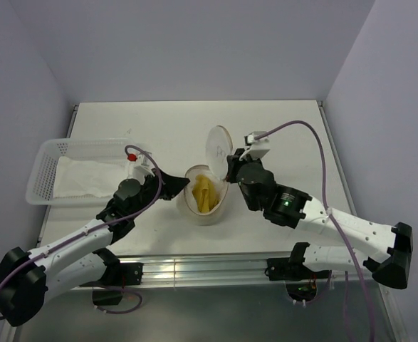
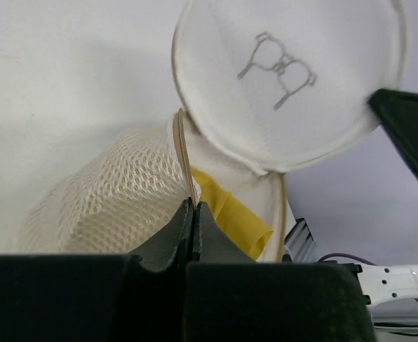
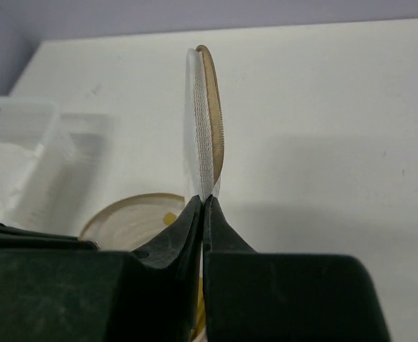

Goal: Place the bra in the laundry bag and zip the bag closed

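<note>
1. Left jaws, closest thing in the left wrist view: pressed fully together, pinching the brownish zipper rim [image 2: 184, 153] of the laundry bag [image 2: 102, 199] on the bag's left side.
2. Right jaws, closest thing in the right wrist view: also squeezed tight together, clamped on the lower edge of the bag's round lid [image 3: 205, 121], with nothing else in them.
3. Laundry bag: a white mesh drum near the middle of the desk [image 1: 294, 142], between the two wrists, with its mouth open and facing up.
4. Lid: flipped up and standing roughly on edge at the far-right side of the mouth. It is joined to the bag at its bottom, and the zipper is not closed. A grey bra-shaped sketch [image 2: 278, 68] shows on the face turned toward the left arm.
5. Bra [image 1: 206, 194]: mustard yellow, bunched up inside the bag and visible through the open mouth. In the left wrist view a yellow fold shows just behind the pinched rim.
6. Left arm [image 1: 73, 246] reaches in from the lower left and right arm [image 1: 337, 221] from the lower right, one on each side of the bag.
7. White perforated plastic basket [image 1: 43, 171]: sits at the left side of the desk, just beside the left wrist and apart from the bag.
8. Crumpled white cloth [image 1: 87, 178] lies inside the basket.
</note>
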`<state>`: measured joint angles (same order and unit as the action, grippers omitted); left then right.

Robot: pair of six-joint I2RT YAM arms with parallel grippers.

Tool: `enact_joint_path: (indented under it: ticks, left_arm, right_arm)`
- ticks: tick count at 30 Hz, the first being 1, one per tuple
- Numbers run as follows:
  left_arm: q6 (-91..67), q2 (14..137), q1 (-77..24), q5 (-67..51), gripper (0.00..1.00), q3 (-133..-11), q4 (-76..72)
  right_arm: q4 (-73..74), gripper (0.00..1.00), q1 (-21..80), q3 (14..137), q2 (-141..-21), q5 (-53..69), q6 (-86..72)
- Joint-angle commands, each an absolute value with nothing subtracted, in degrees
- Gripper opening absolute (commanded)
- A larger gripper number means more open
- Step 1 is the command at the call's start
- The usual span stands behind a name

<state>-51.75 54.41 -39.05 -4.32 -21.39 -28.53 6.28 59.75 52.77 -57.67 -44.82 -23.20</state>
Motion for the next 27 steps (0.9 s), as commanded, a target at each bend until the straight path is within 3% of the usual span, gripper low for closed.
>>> enact_joint_path:
  ticks: [1, 5, 9, 14, 18, 27]
  left_arm:
    - [-50.5, 55.4, -38.4, -5.5, 0.0, -23.8, -26.8]
    - [-46.6, 58.4, -35.3, -3.1, 0.0, -26.9, -20.0]
    - [-47.2, 57.7, -32.1, -8.5, 0.0, -30.2, -17.9]
    - [-47.5, 57.2, -30.9, -3.3, 0.0, -33.8, -8.5]
    - [-48.5, 60.7, -27.7, -9.1, 0.0, -34.6, -8.4]
    - [-49.1, 65.9, -22.0, -20.2, 0.0, -37.8, -7.6]
  right_arm:
    - [8.4, 0.0, 59.9, 53.8, -56.7, -48.2, -20.4]
    - [4.5, 0.0, 58.9, 51.8, -54.7, -45.1, -18.1]
    - [11.0, 0.0, 60.4, 56.5, -55.6, -45.5, -20.1]
    - [6.9, 0.0, 62.9, 53.6, -55.9, -41.0, -23.0]
    - [3.4, 0.0, 62.9, 49.4, -61.7, -39.6, -28.5]
    - [-1.1, 0.0, 60.4, 46.9, -62.8, -36.5, -28.0]
